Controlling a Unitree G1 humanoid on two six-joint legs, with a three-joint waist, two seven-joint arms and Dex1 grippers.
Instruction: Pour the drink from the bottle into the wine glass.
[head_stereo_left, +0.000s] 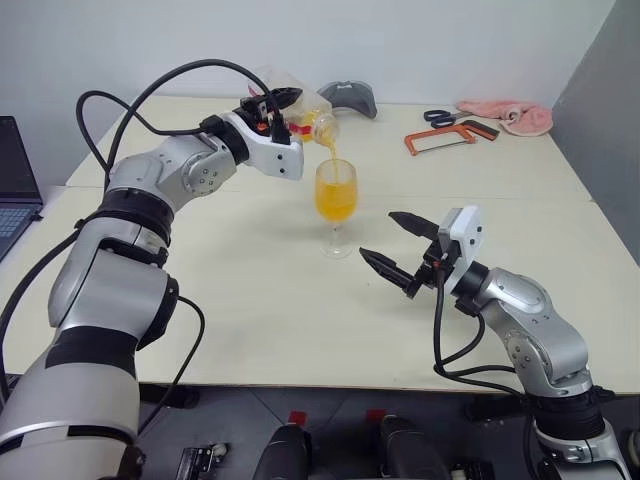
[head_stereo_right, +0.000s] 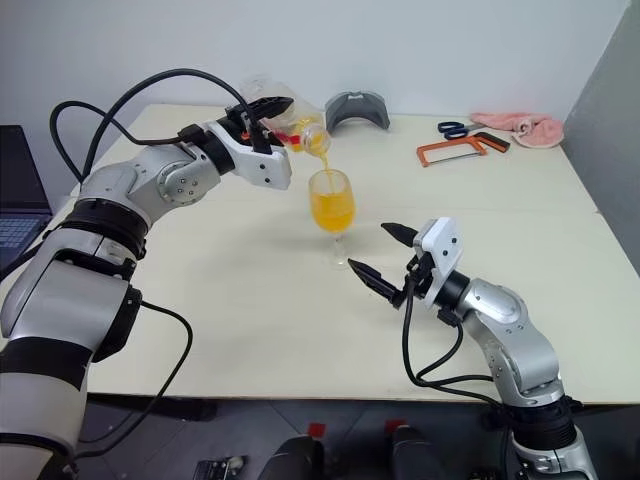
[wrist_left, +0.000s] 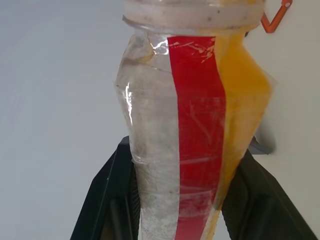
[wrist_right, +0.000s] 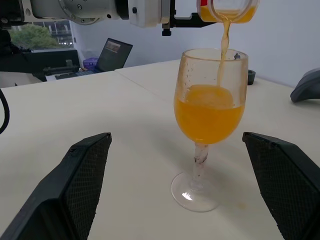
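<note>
- Left claw clamps the bottle, tipped neck-down over the glass; its black fingers pinch the bottle's sides.
- Drink runs in a thin orange stream from the bottle's mouth into the bowl, which is over half full.
- Right claw hangs wide and empty, well above the table, near the glass on its right side, fingers pointing at it.
- Glass stands upright on the pale cream table, near the seam between two tabletops.
- Far edge of the table: a grey curved object, an orange-framed hacksaw, scissors and a pink cloth.
- Laptop sits on the left, beside the table.
- White wall behind, grey panel on the right.
</note>
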